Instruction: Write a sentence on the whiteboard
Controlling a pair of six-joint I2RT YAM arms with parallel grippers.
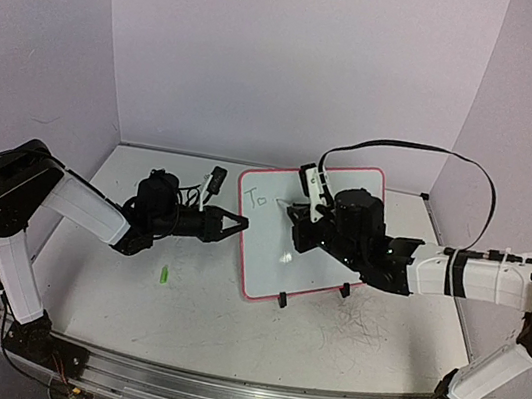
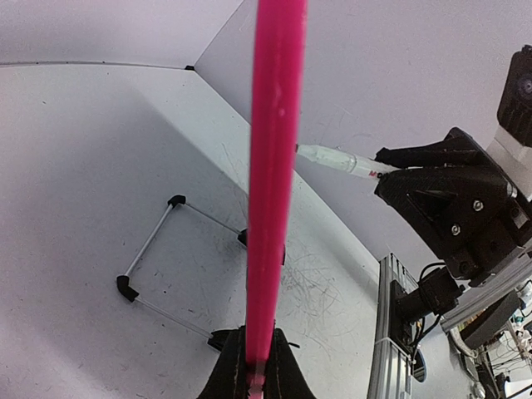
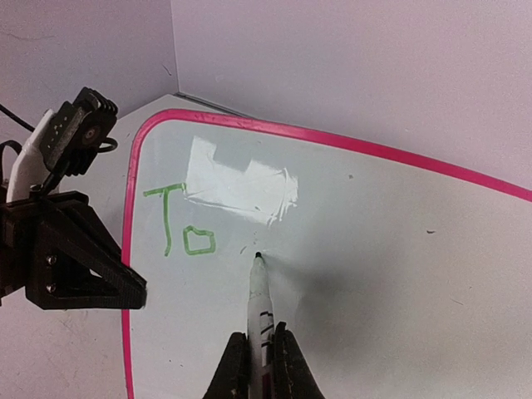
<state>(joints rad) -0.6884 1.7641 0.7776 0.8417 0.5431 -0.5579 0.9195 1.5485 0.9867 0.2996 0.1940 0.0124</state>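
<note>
Right wrist: left tool [image 3: 125,287] pinches whiteboard [image 3: 399,266] rim; marker [image 3: 259,303] beside sentence [image 3: 184,231].

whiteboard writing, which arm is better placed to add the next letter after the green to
Right, probably: the right tool is shut on the marker, its tip at the whiteboard just right of the green "To". The left tool is clamped on the pink rim, holding no pen.

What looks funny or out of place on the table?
A small green piece, maybe a marker cap, lies loose on the table, left of the whiteboard. Thin scribbles also mark the tabletop in front of the board's near right corner, where writing does not belong.
</note>
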